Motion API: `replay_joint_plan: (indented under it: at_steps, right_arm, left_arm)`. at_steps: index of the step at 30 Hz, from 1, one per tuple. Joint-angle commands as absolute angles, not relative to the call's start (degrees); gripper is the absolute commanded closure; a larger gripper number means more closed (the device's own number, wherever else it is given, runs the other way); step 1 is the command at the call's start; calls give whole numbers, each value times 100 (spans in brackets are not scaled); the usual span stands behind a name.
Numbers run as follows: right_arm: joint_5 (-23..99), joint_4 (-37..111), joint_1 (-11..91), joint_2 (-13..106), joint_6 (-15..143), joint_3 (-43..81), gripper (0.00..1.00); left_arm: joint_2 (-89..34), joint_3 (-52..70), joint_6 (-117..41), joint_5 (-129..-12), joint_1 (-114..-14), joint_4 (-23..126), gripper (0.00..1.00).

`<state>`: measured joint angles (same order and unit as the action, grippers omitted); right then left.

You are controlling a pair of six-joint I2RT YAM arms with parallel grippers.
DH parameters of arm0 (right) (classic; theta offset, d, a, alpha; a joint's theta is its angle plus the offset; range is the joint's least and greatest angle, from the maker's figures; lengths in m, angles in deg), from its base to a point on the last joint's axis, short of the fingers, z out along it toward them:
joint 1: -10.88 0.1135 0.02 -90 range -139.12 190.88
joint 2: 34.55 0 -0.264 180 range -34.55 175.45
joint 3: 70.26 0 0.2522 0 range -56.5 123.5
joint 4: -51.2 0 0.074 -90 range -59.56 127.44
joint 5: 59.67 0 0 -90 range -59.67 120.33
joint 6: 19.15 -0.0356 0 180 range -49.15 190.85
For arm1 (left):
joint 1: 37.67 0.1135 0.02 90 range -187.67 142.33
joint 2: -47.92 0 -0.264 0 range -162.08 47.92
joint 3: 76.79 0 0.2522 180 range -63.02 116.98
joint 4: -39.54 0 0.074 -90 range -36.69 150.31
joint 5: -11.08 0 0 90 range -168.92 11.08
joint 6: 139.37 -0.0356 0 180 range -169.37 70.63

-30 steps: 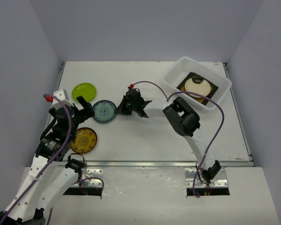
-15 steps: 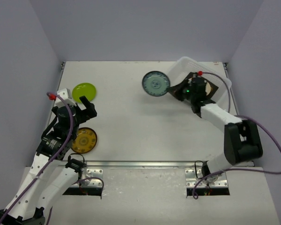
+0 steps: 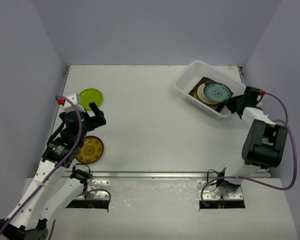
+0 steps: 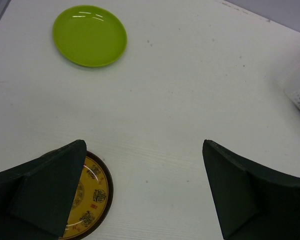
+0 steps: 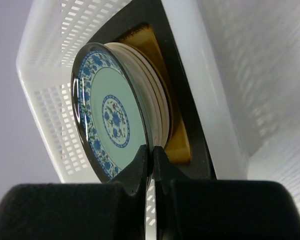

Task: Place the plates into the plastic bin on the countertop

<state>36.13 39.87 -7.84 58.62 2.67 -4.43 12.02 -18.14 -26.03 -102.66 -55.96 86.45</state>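
Plain lilac walls (image 3: 155,30) box in our white desk (image 3: 155,130). The bin (image 3: 185,74) sits at its far right corner, stacked plates (image 5: 160,107) inside. Our right claw (image 5: 151,155) pinches the blue plate (image 5: 112,120) by its rim, tilted over that stack, likely to lay it flat. Our left claw (image 4: 143,150) gapes between the yellow plate (image 4: 90,195) and the lime plate (image 4: 90,35)

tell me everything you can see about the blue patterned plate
The blue-patterned plate is small and round, and glossy like glazed ceramic. It has a pale aqua face, a blue flower medallion in the centre, a blue floral band and a dark shiny rim. The right pincer is shut on its edge, holding it over the plastic bin, close above the stacked cream plates. Whether it touches them is unclear.
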Motion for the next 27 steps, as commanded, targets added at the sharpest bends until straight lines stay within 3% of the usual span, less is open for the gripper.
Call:
replay_joint_plan:
  at_steps: [1, 2, 3, 5, 6, 14, 19, 22, 27]
  right_arm:
    - [3969, 4239, -785, 6114, 528, 251, 78]
    - [4096, 4275, -785, 6193, 583, 348, 59]
    - [4113, 4222, -785, 6262, 634, 456, 56]
    - [4581, 4015, -778, 6353, 869, 658, 11]
    - [4658, 4008, -776, 6308, 897, 632, 4]
    - [4180, 3718, -675, 4319, 1329, -1033, 1]
    - [4593, 3795, 28, 3219, 1947, -1476, 1]
    - [5117, 2997, 843, 3002, 2683, -1106, 1]
    - [6140, 3446, 1052, 2396, 2806, -1945, 1]
  left_arm:
    - [1200, -1801, -2678, -10221, -5543, 8372, 0]
    - [1182, -1795, -2678, -10221, -5543, 8372, 0]
    - [1187, -1794, -2678, -10221, -5550, 8372, 0]
    - [1201, -1802, -2678, -10236, -5543, 8378, 0]
    - [1206, -1802, -2678, -10250, -5543, 8380, 0]
    - [503, -1511, -1995, -10454, -5284, 8639, 0]
    - [-444, -1501, -1325, -8786, -4612, 8171, 0]
    - [-1298, -1464, -719, -7469, -3309, 7496, 0]
    - [-2474, -1368, 123, -7363, -1648, 6715, 0]
